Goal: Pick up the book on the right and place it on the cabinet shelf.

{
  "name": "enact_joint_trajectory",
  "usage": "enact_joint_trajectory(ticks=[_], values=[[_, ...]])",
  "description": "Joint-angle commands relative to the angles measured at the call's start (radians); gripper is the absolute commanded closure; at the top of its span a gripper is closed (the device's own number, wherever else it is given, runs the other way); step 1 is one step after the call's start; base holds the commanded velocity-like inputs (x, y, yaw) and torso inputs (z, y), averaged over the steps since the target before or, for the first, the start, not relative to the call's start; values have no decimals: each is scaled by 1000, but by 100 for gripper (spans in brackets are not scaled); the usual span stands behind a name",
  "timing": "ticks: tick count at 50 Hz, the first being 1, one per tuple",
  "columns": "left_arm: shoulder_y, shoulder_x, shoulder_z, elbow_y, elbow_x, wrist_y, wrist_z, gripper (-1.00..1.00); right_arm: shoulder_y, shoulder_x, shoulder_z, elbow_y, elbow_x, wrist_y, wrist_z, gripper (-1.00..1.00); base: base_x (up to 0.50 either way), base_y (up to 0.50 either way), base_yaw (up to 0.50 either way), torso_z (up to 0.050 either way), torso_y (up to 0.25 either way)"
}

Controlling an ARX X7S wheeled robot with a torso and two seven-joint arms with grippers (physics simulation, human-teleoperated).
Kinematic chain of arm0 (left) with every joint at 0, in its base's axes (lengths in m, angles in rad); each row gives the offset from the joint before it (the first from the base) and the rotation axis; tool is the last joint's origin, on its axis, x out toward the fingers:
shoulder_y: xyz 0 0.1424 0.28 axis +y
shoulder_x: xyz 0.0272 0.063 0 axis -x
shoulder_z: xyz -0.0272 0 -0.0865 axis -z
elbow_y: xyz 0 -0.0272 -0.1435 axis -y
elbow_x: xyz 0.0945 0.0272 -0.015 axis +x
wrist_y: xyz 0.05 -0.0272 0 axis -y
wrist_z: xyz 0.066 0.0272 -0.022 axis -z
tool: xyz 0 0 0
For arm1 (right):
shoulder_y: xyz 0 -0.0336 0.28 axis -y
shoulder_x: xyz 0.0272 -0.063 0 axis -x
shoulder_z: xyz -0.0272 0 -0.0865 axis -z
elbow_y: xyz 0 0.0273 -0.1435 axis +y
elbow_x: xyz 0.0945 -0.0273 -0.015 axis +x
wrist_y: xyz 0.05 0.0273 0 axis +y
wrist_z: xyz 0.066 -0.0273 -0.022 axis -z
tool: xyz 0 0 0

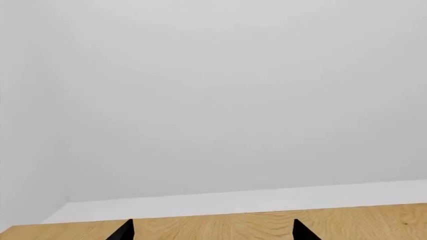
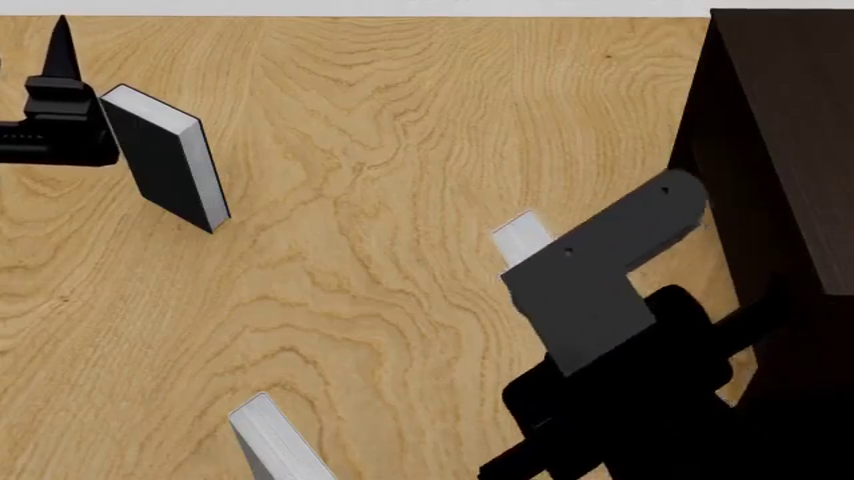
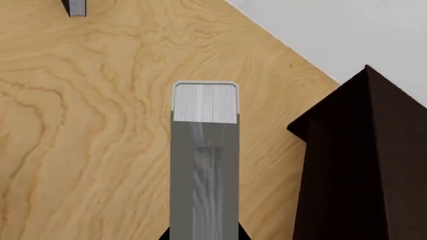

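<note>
- Grey book [image 3: 204, 150] is sitting between the right gripper's [image 3: 203, 235] black fingers, which are closing on its covers, white page edges facing up; in the head view only its far end [image 2: 521, 238] is showing past the right arm [image 2: 601, 290].
- Another light-grey book [image 2: 278, 440] is standing at the near edge of the wooden tabletop [image 2: 400, 200], left of the arm.
- Dark brown cabinet [image 2: 781, 190] is rising just right of the held book, along the tabletop's right edge; its shelf is not showing.
- Black-covered book [image 2: 167, 160] is standing tilted near the far left corner, just beside the left gripper [image 2: 60, 60].
- Left gripper's fingertips [image 1: 123, 230] are standing wide apart, holding nothing, pointing over the tabletop's far edge at a white wall [image 1: 233, 100].
</note>
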Motion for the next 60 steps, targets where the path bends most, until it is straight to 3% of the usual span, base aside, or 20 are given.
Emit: enact_joint_trajectory(ticks=[1,15,25,39,60], values=[[7,-4,-1,0,0,8,-6,-100,147,-58,-233,44,-407,6,-210,100,0,0,0,0,0],[16,-6,3,4,-1,14,-12,-100,288,-96,-560,189,-732,-146,-400,100,0,0,0,0,1],[20,-6,4,3,-4,16,-15,-100,338,-131,-700,301,-901,-321,-493,100,0,0,0,0,1],[33,-8,3,7,-12,21,-18,-100,332,-191,-820,448,-1058,-441,-498,100,0,0,0,0,1],[41,-15,-3,16,-23,17,-24,-100,299,-288,-1038,656,-1264,-473,-449,100,0,0,0,1,1]])
